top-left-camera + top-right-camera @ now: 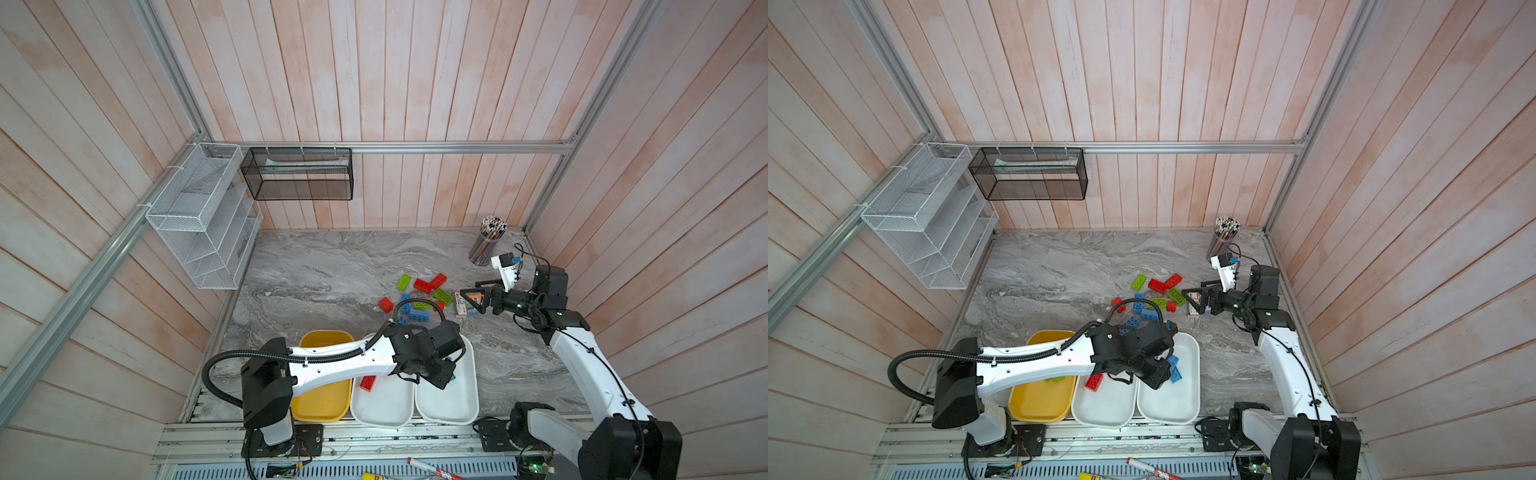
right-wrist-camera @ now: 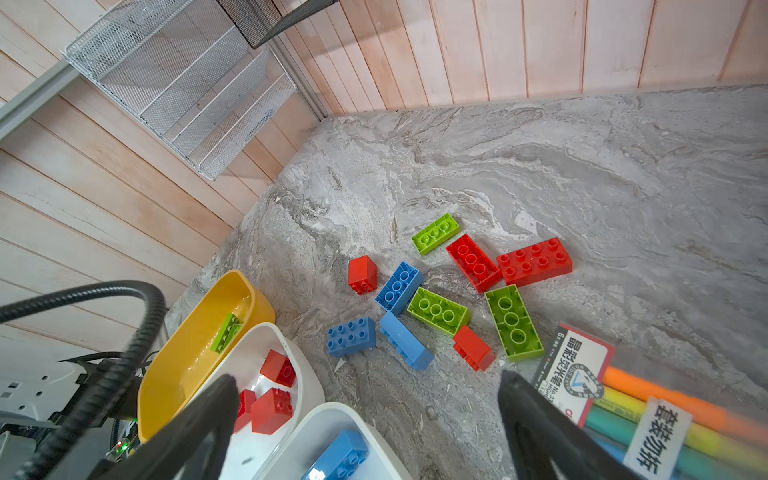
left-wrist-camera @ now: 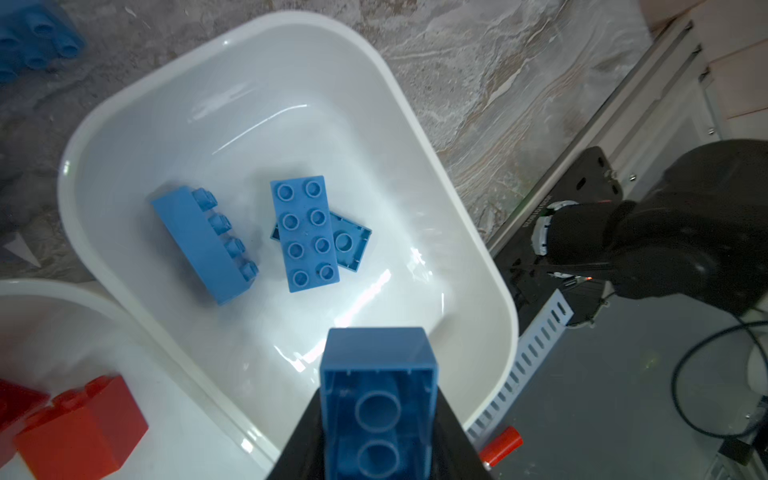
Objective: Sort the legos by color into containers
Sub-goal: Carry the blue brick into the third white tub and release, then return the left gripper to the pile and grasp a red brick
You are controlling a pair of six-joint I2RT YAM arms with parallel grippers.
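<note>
ROBOTICS LAB TEST CELL: Two white-and-black robot arms, left and right, are sitting bolted to a slotted metal base at the front of a marble-patterned tabletop. Pale plank panels are walling the bench in on three sides, framed by bare aluminium rails. A white wire basket and a black mesh basket are hanging from those rails. A corrugated cable hose is looping off the left arm, and a small circuit board is glowing green at the front edge. Toy bricks and plastic trays are lying on the tabletop.
</note>
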